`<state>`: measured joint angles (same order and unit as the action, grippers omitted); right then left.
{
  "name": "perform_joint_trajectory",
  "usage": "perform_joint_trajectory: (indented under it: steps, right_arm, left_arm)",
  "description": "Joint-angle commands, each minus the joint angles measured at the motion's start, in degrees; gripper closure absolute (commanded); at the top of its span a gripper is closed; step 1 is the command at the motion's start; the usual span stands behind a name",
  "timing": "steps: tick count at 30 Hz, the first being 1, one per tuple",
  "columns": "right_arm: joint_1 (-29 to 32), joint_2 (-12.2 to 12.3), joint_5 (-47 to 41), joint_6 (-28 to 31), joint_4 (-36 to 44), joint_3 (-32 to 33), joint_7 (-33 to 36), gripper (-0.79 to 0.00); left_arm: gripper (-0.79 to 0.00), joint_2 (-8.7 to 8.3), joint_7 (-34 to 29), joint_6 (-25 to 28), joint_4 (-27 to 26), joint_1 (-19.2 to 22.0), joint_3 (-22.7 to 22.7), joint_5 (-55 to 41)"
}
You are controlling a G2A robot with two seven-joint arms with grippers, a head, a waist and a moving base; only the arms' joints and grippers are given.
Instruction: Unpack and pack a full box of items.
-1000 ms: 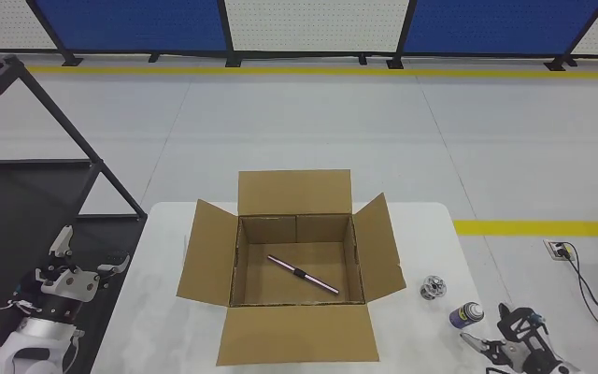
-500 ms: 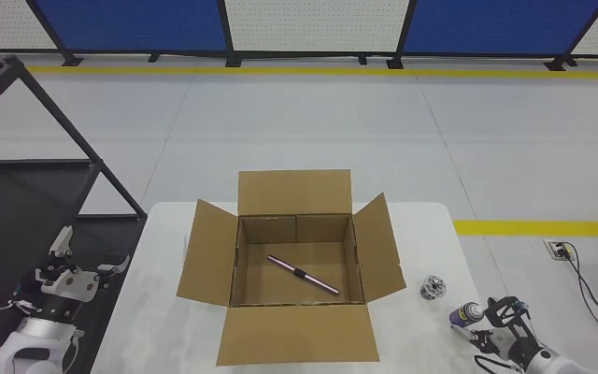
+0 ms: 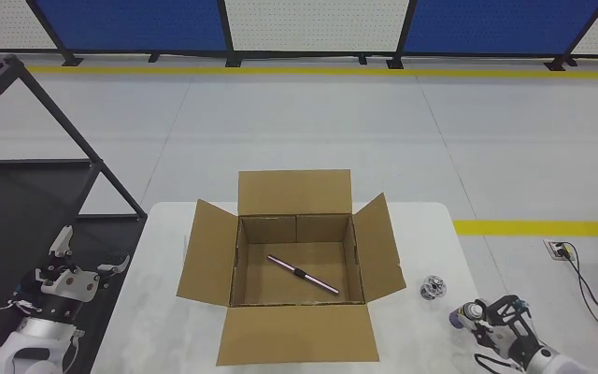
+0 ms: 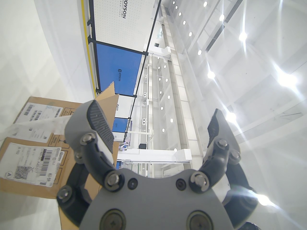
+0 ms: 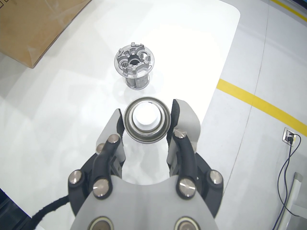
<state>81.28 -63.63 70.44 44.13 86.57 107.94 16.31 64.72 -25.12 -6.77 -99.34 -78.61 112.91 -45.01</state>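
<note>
- Brown cardboard box point(image 3: 297, 346) sits in the middle of the white tabletop point(image 3: 159, 309), all four flaps folded out and the inside wide open to the top view.
- Down on the box floor lies a slim pink-and-black rod point(image 3: 302, 275), flat and diagonal.
- Over to the right end effector point(image 5: 147, 113) now: it's at the tabletop's near right corner, well apart from the box and out past the right flap.
- Its two pads are pinching a silver-topped cylindrical can with a purple body point(image 5: 147, 123), one pad pressed against each side just under the rim.
- The top view has that can point(image 3: 464, 318) just at the tip of the right end effector point(image 3: 486, 323).
- Just beyond the can stands a grey metal toothed hub part point(image 5: 134, 64), upright and apart from it, between the can and the box corner point(image 5: 36, 13).
- And the left end effector point(image 4: 156, 111): fingers spread wide, nothing between them, pointing up toward the ceiling.
- It's off the tabletop's left edge point(image 3: 89, 254), with the labelled outer side of the box point(image 4: 31, 149) beside it.
</note>
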Motion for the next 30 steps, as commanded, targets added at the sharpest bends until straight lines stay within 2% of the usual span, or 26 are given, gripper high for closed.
perform_joint_trajectory:
  steps: [1,9,20,30]
  right_arm:
    - [0.25,0.15,-0.57,0.24,0.44,0.22,-0.31,-0.003]
    - [2.77,0.74,-2.29,0.84,4.9,2.31,-2.37,0.0]
    - [8.65,1.15,-0.56,-1.8,19.77,5.81,-5.35,0.0]
    - [8.65,1.15,-0.56,-1.8,19.77,5.81,-5.35,0.0]
  left_arm:
    - [-0.785,0.0,0.0,0.0,0.0,0.0,0.0,0.0]
    - [-0.785,0.0,0.0,0.0,0.0,0.0,0.0,0.0]
    - [-0.785,0.0,0.0,0.0,0.0,0.0,0.0,0.0]
    - [-0.785,0.0,0.0,0.0,0.0,0.0,0.0,0.0]
